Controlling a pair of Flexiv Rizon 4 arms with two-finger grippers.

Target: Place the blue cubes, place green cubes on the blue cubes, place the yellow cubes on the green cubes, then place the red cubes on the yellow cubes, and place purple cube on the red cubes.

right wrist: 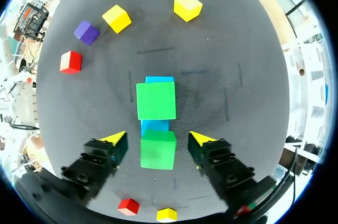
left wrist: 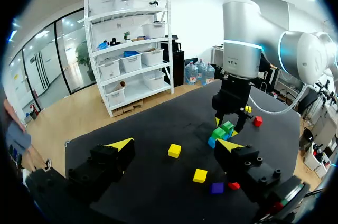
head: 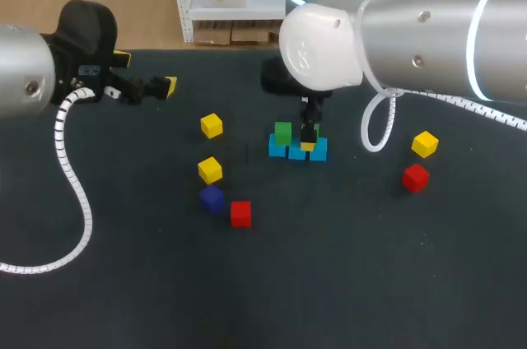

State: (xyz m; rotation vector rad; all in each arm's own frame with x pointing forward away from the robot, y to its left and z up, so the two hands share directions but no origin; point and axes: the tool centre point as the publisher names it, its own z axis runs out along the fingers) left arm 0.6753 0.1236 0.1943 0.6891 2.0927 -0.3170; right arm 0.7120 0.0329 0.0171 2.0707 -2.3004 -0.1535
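Observation:
Three blue cubes (head: pixel 319 150) lie in a row mid-table. One green cube (head: pixel 282 132) rests on the row's left end. A second green cube (right wrist: pixel 158 150) sits on the blue cubes (right wrist: pixel 155 126) between the fingers of my right gripper (right wrist: pixel 158 138), which hangs straight above the row. Its yellow tips stand clear of that cube on both sides, so it is open. My left gripper (head: pixel 146 73) is at the far left of the table, open and empty, pointing toward the stack.
Loose on the table are yellow cubes (head: pixel 212 125) (head: pixel 210 169) (head: pixel 425 144), red cubes (head: pixel 240 213) (head: pixel 416 177) and a purple cube (head: pixel 212 198). A white cable loop (head: pixel 375 131) hangs from the right arm beside the stack.

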